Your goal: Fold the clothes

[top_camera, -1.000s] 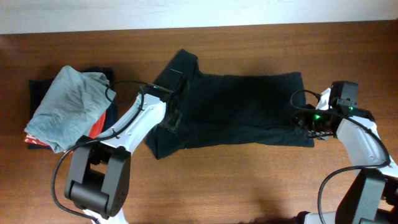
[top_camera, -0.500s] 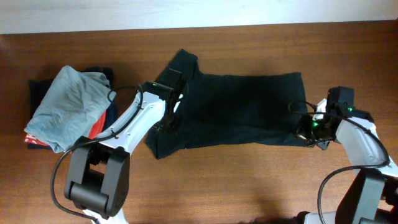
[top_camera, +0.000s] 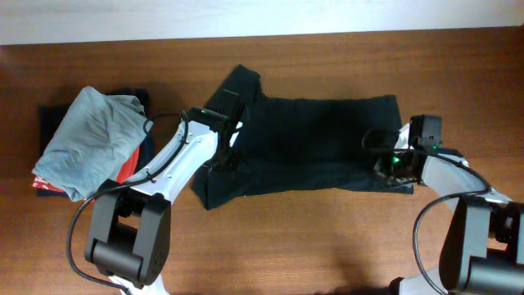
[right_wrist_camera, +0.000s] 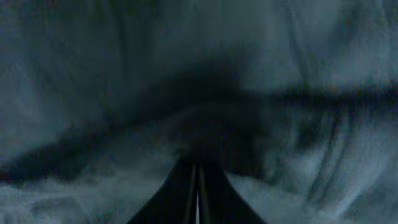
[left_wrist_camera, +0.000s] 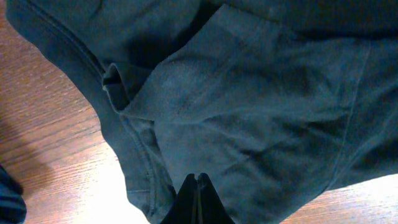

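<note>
The clothes, a black short-sleeved T-shirt (top_camera: 311,139), lie spread sideways across the middle of the wooden table, collar end to the left. My left gripper (top_camera: 223,161) hovers above the sleeve area at the left end. In the left wrist view its jaws (left_wrist_camera: 197,178) are pressed together, empty above the T-shirt's fabric (left_wrist_camera: 249,93) beside a hemmed edge. At the right end, near the bottom hem, my right gripper (top_camera: 386,161) rests on the fabric. The right wrist view shows it (right_wrist_camera: 198,164) shut on the T-shirt (right_wrist_camera: 124,62), with creases running towards the tips.
A pile of other garments sits at the table's left: a light grey-blue one (top_camera: 86,139) on top, an orange-red one (top_camera: 124,168) and a navy one (top_camera: 51,123) beneath. The table's far edge (top_camera: 327,33) meets a white strip.
Both grippers have closed, the right one on the T-shirt, the left one empty above it. The right gripper slid left from the shirt's right edge onto the fabric. The left gripper shifted slightly right above the shirt.
</note>
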Controlling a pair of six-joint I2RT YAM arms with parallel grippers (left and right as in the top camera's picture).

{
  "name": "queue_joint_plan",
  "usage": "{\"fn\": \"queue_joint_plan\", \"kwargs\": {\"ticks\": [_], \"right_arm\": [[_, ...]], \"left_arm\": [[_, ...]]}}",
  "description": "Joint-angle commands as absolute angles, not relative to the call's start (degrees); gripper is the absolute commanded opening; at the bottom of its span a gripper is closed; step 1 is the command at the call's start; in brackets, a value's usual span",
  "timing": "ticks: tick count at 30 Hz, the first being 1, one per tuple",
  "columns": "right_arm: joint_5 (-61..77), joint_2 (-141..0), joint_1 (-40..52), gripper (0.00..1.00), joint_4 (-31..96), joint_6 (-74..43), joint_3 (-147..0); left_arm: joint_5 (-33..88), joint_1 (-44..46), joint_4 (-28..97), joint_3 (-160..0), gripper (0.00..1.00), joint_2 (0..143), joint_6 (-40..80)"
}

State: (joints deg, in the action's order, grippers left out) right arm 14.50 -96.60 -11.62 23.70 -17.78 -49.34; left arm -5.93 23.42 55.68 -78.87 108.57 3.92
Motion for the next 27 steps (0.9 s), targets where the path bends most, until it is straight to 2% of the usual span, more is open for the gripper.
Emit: {"fn": "queue_joint_plan", "kwargs": {"ticks": [1, 9, 11, 13, 14, 16, 20, 22, 24, 26, 27], "right_arm": [[14.37, -96.73, -11.33, 0.04, 20.8, -18.22, -49.74], [14.37, -96.73, -11.33, 0.04, 20.36, -16.03, -53.12], [14.37, -96.66, -11.46, 0.05, 22.04, -13.91, -54.33], [14.17, -96.23, -12.25, 0.07, 24.25, -11.46, -56.16], [14.46, -95.57, -13.37, 0.08, 26.81, -11.16, -58.04], [15.14, -94.72, -14.39, 0.08, 30.65, -11.46, -60.12], [15.77, -93.58, -14.74, 0.13, 39.83, -11.62, -62.63], [16.14, -93.51, -14.66, 0.15, 43.94, -11.7, -62.7], [16.1, -93.58, -14.66, 0.16, 48.1, -12.49, -62.67], [16.05, -93.58, -14.66, 0.19, 51.27, -12.49, -62.7], [16.08, -93.58, -14.66, 0.19, 52.38, -12.71, -62.67]], "left_arm": [[-5.34, 23.09, 55.59, -79.55, 0.01, 107.26, 3.84], [-5.34, 23.09, 55.61, -79.55, 0.01, 107.26, 3.84], [-5.52, 23.07, 55.79, -79.55, 0.04, 107.26, 3.79], [-5.85, 23.07, 56.25, -79.55, 0.18, 107.22, 3.27], [-5.85, 23.07, 56.66, -79.57, 0.35, 106.8, 2.98], [-5.91, 23.07, 56.93, -79.59, 0.46, 105.78, 3.01], [-7.86, 22.26, 56.42, -79.68, 0.78, 102.59, 4.97], [-7.29, 21.04, 56.16, -79.68, 0.86, 101.58, 6.28], [-4.8, 19.35, 56.07, -79.66, 0.86, 101.49, 6.28], [-1.54, 17.78, 55.92, -79.53, 0.83, 102.08, 6.26], [0.3, 16.97, 55.7, -79.53, 0.78, 102.59, 6.24]]}}
